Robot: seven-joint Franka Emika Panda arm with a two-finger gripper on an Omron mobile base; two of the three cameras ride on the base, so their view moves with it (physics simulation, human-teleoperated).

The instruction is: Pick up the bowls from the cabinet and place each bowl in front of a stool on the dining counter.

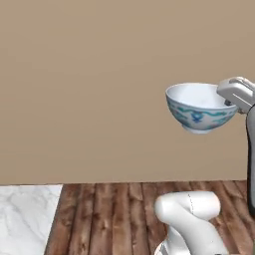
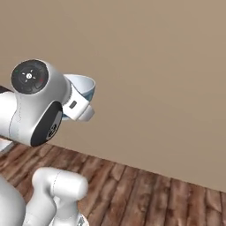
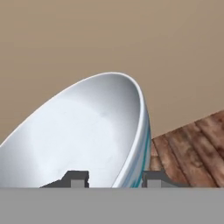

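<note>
One bowl (image 1: 200, 107) is in my grasp, held up in the air in front of the plain tan wall (image 1: 89, 74), well above the wooden floor (image 1: 124, 209). It sits nearly level in the left base view, mouth up, its blue-teal pattern facing the camera. The hand (image 3: 111, 178) is clenched on its rim: in the hand view one fingertip sits inside the pale basin and the other outside against the painted wall of the bowl, so the grip is a pinch on a thin edge rather than a hold around the body. In the right base view the bowl (image 2: 84, 86) peeks out behind the wrist, with the arm folded close over the base. I judge this to be the carry leg, with the bowl out of the cabinet and not yet set down. A corner of white marble (image 1: 27, 214) shows at the lower left of the left base view; I cannot tell whether that is the dining worktop or the other slab, and no stool is in sight, so I would not commit to a placement yet. To carry it well I would keep the wrist steady and the rim level, since a pinch on porcelain could slip if the bowl swings. I would drive the base smoothly, avoid sharp turns, and lower the arm only once the worktop's edge and a stool are clearly framed.
</note>
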